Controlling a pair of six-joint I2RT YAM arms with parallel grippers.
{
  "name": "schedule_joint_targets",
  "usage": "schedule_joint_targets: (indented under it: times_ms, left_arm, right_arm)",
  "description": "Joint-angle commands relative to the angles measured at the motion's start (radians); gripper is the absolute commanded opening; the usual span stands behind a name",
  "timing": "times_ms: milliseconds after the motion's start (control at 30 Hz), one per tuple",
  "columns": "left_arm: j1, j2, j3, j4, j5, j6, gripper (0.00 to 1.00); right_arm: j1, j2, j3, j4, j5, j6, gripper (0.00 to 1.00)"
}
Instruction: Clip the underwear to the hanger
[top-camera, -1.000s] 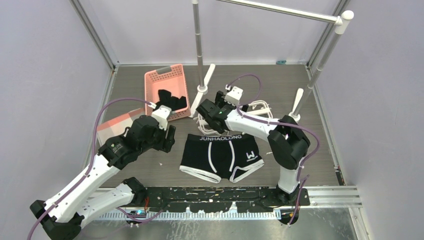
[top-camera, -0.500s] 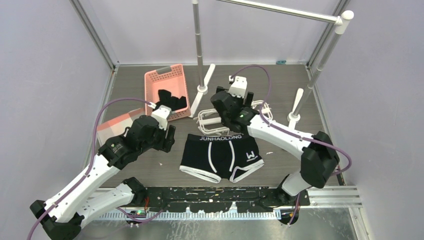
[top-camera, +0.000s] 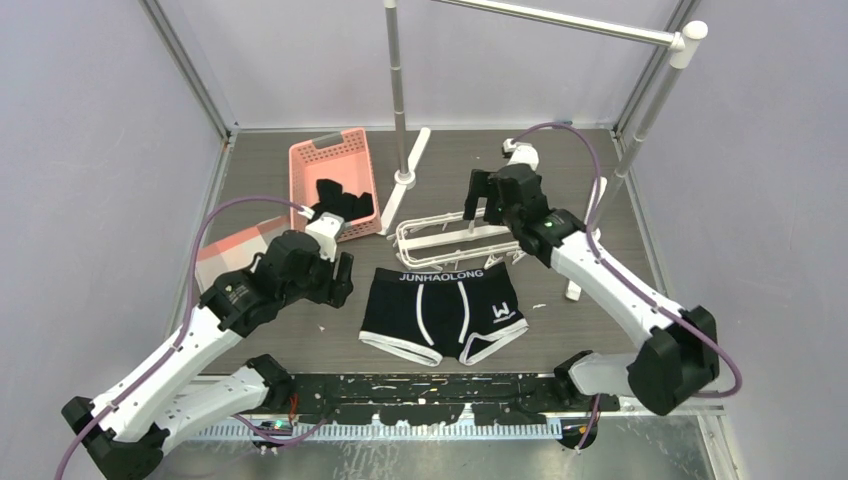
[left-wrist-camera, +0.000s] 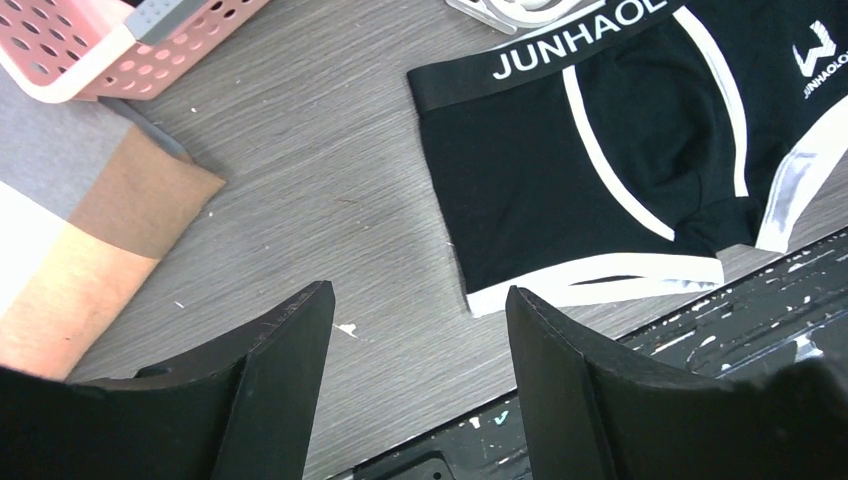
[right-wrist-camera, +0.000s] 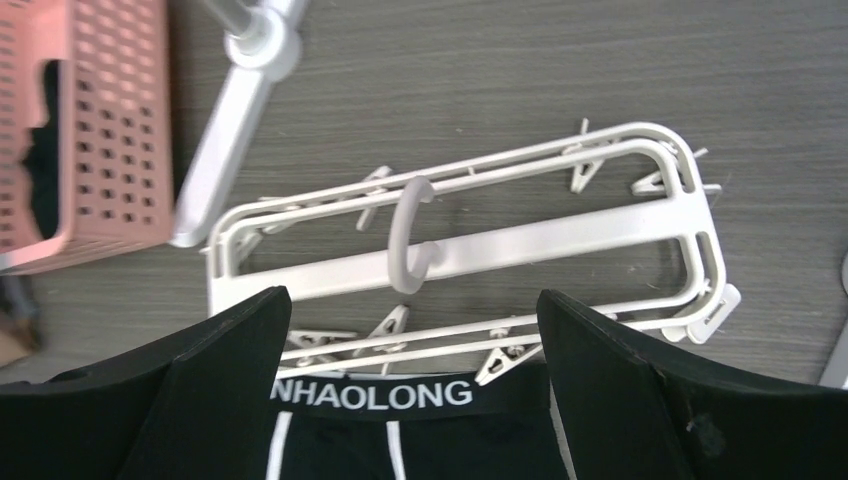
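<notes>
underwear (right-wrist-camera: 340, 440) black cloth, cropped at bottom edge | hanger (right-wrist-camera: 520, 242) rigid white plastic, curved hook | left gripper (left-wrist-camera: 417, 300) partly spread, empty | right gripper (right-wrist-camera: 412, 300) fully spread, empty

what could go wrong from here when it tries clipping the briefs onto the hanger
1. The hanger lies flat with its small clips lying sideways, so the wide-open right gripper may struggle to pinch one open.
2. The waistband of the underwear sits right against the hanger's near rail; lifting it with the left gripper could drag the frame.
3. The rail stand's foot lies close to the hanger's left end and could block it.
</notes>
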Motion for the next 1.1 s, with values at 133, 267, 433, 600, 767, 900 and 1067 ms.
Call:
schedule_joint_targets:
  times_ms: [133, 267, 433, 600, 767, 900, 1067]
  left_arm:
    - [-0.002, 0.032, 0.022, 0.047, 0.048, -0.084, 0.67]
    - [-0.002, 0.078, 0.021, 0.099, 0.051, -0.108, 0.68]
    - [0.000, 0.186, 0.036, 0.191, 0.037, -0.116, 0.69]
    - [0.028, 0.297, 0.007, 0.354, -0.057, -0.125, 0.69]
    - [0.109, 0.416, 0.003, 0.461, -0.077, -0.146, 0.69]
    - [0.207, 0.527, 0.019, 0.522, -0.073, -0.153, 0.69]
    - [0.330, 0.665, 0.053, 0.593, 0.018, -0.191, 0.69]
  right_arm:
    - [-0.040, -0.232, -0.069, 0.034, -0.193, -0.046, 1.00]
    - [-0.040, -0.325, -0.146, 0.037, -0.194, -0.031, 1.00]
    - [-0.040, -0.411, -0.218, 0.028, -0.245, -0.029, 1.00]
    - [-0.039, -0.488, -0.286, 0.031, -0.285, -0.006, 1.00]
    - [-0.040, -0.571, -0.334, 0.040, -0.319, -0.022, 0.99]
    - [-0.040, -0.641, -0.353, 0.002, -0.288, -0.053, 0.99]
    - [-0.040, -0.700, -0.361, -0.028, -0.300, -0.056, 0.99]
